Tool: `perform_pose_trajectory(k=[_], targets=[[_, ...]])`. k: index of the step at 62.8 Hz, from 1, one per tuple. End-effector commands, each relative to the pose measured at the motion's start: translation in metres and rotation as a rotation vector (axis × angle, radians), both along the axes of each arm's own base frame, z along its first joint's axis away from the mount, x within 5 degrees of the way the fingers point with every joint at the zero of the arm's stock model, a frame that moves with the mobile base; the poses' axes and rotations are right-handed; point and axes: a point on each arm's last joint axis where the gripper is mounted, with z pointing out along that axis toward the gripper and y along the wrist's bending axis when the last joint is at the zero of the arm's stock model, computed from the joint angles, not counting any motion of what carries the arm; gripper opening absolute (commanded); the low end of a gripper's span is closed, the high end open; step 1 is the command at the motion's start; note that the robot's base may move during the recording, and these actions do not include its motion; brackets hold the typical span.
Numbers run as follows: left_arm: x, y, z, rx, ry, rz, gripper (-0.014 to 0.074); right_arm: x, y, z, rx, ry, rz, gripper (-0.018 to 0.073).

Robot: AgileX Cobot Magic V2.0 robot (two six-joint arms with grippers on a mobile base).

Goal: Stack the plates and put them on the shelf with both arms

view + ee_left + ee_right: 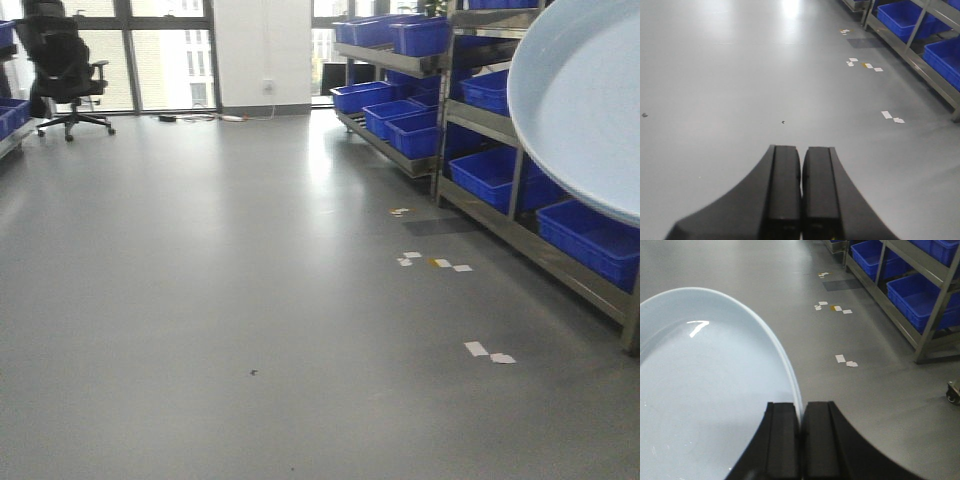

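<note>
In the front view a black chair (65, 65) stands at the upper left. The grey floor (250, 300) fills the middle. On the right is the shelf (515, 225), a long metal rack with blue boxes (590, 240) in it. It runs from the lower right edge up toward the top middle. A big pale plate (585, 100) hangs in the upper right corner, up in the air and tipped, in front of the shelf.

The left pincer (801, 150) is pressed together with nothing in it. Under it is only floor, with bits of tape (892, 117) to the right.

The right pincer (801, 407) is pinching the rim of the plate. The plate spreads out to the left of the pincer and fills the lower left of that view. The shelf is off to the right of it.

So the plate is on the right arm's side, and the right arm looks nearer the shelf. I think the plate must go right and onto a shelf board, and the left arm could come over to help hold it.

Only the right wrist view shows the pinch on the rim. Only the front view shows how high and tipped the plate is. I see one plate for sure. I cannot tell if a second one sits under it.
</note>
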Motion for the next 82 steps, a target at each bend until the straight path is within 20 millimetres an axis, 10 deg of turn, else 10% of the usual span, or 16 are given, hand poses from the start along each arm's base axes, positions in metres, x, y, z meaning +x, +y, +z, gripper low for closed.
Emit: perform_pose_trajectory(k=[1, 82], targets=[[0.0028, 0.0001, 0.0163, -0.026, -0.105, 0.009, 0.0092, 0.0013, -0.0001, 0.021, -0.006, -0.144, 0.002, 0.0048], [0.0028, 0.0001, 0.0163, -0.026, -0.105, 0.009, 0.0092, 0.0013, -0.0001, 0.021, -0.006, -0.144, 0.002, 0.0048]])
